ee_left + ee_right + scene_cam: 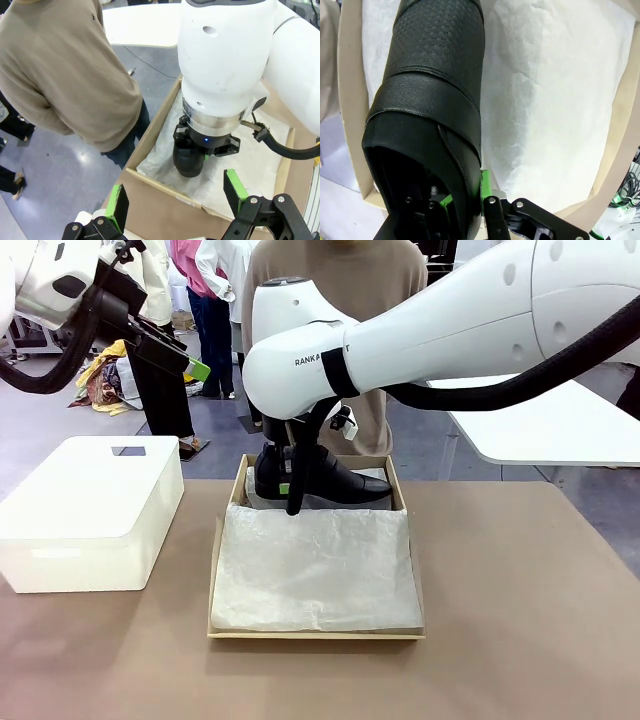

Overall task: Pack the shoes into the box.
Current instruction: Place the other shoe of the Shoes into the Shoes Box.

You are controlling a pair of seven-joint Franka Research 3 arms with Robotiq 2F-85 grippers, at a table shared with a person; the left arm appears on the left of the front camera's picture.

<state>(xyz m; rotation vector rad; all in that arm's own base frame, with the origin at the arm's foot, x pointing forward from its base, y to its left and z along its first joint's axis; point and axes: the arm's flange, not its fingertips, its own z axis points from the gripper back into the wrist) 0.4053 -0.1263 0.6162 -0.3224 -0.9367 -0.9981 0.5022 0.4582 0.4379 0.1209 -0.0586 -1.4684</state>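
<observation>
The tan shoebox (214, 580) lies open at the table's middle, lined with white tissue paper (320, 565). One black leather shoe (335, 480) sits low at the box's far end, toe pointing to picture right. My right gripper (292, 488) is shut on its heel wall; the right wrist view shows one finger inside the shoe (430, 100) and a green pad (486, 184) outside. Whether the sole rests on the tissue I cannot tell. The second shoe is out of view. My left gripper (175, 200) hangs open and high at the left (190, 365), looking down on the box (150, 132) and the shoe's heel (189, 162).
A white plastic bin (90, 510) with a handle slot stands left of the box. A person in a beige top (335, 280) stands at the table's far edge, close behind the box. A white table (550, 425) is off to the far right.
</observation>
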